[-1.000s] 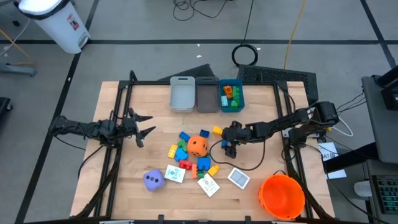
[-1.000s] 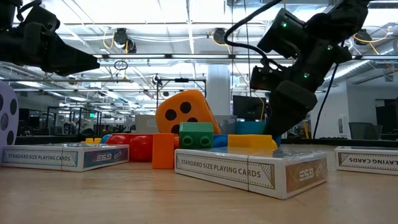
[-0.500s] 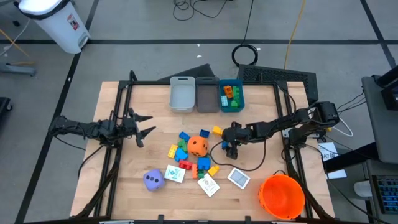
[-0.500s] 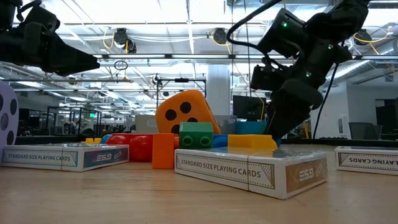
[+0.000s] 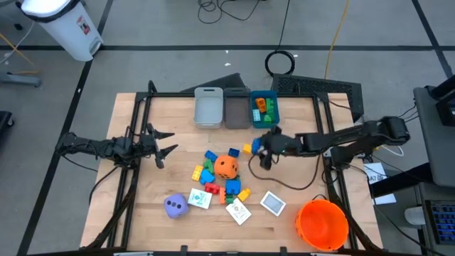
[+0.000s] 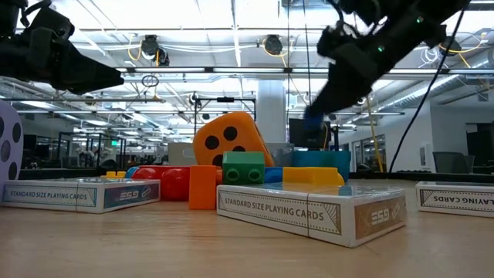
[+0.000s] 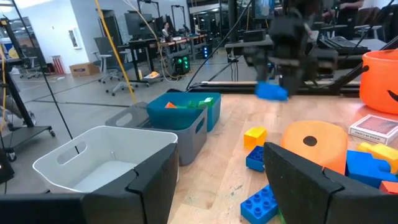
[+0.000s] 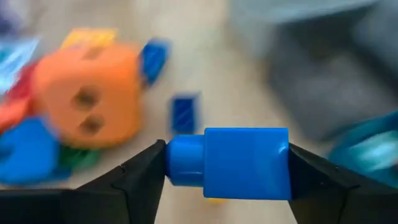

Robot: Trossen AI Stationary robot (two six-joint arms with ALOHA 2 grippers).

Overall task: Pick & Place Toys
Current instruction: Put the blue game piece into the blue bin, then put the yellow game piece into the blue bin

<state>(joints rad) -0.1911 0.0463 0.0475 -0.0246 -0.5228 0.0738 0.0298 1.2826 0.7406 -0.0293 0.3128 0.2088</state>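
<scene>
Lifted now, right tool (image 8: 227,168) grasps blue block (image 8: 239,163); carry it level over blue bin (image 5: 264,110), then release.

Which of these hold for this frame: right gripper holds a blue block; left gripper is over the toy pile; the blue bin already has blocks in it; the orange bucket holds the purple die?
1. The right gripper holds a blue block. True.
2. The left gripper is over the toy pile. False: it waits open at the table's left side, clear of the toys.
3. The blue bin already has blocks in it. True.
4. The orange bucket holds the purple die. False: the die sits on the table, left of the cards.
</scene>
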